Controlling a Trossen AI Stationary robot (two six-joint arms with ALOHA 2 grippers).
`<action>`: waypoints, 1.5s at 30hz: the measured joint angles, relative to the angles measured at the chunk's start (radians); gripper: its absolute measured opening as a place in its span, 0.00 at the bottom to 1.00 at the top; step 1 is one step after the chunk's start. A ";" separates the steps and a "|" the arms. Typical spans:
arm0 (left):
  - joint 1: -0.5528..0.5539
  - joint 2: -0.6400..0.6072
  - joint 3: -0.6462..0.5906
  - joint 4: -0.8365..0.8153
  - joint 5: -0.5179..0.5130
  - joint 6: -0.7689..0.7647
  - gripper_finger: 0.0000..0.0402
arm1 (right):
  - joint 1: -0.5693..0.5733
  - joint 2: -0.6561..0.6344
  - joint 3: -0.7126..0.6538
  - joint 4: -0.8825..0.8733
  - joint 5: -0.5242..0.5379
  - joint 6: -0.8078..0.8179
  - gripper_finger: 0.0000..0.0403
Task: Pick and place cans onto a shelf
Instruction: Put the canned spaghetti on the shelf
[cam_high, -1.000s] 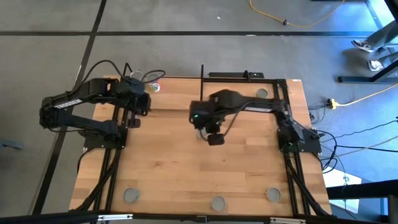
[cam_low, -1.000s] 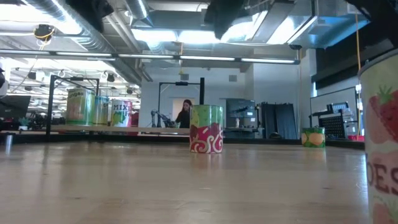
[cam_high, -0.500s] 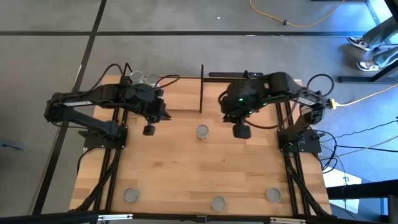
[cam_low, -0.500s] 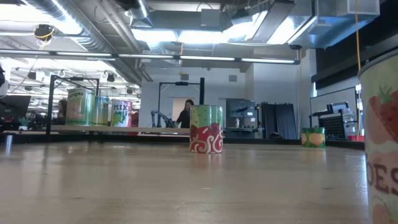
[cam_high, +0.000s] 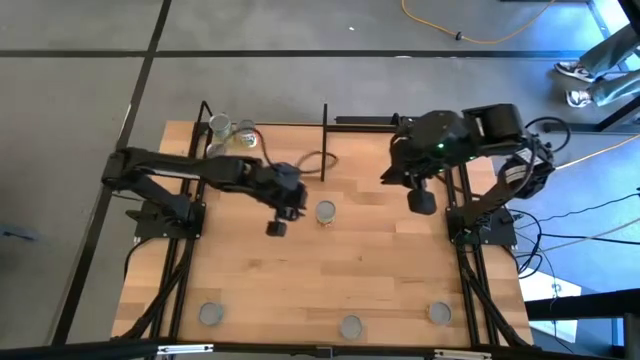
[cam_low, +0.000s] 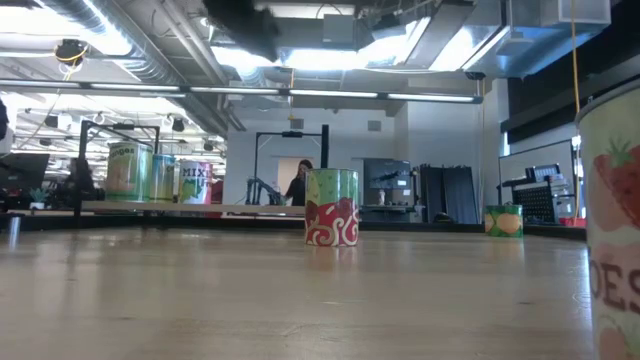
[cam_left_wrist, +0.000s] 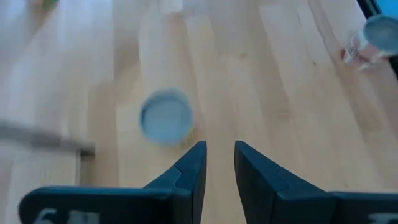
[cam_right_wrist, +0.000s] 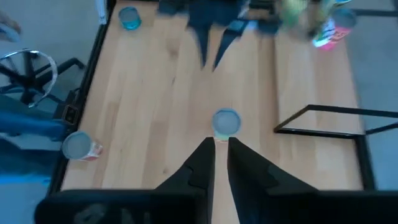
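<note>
Standing on shelf (cam_low: 150, 207): three cans (cam_low: 128, 172).

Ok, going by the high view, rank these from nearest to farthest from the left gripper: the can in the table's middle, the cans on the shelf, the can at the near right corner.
From the left gripper:
1. Middle can, just to its right.
2. Shelf cans, at the far left edge.
3. Near-right corner can, diagonally across the table.

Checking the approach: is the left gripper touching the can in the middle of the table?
Apart. The high view shows the left gripper beside the can with bare wood between them; nothing sits between its fingers in the left wrist view.
</note>
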 joint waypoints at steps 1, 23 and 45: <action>-0.006 0.026 0.000 0.030 -0.001 0.026 0.18 | 0.000 -0.006 0.000 0.000 0.011 -0.001 0.11; -0.078 0.351 0.000 0.239 -0.279 0.113 0.18 | 0.000 -0.050 0.000 0.000 0.026 -0.082 0.11; -0.071 0.386 0.000 0.220 -0.291 0.069 0.18 | 0.000 -0.050 0.000 0.000 0.026 -0.082 0.11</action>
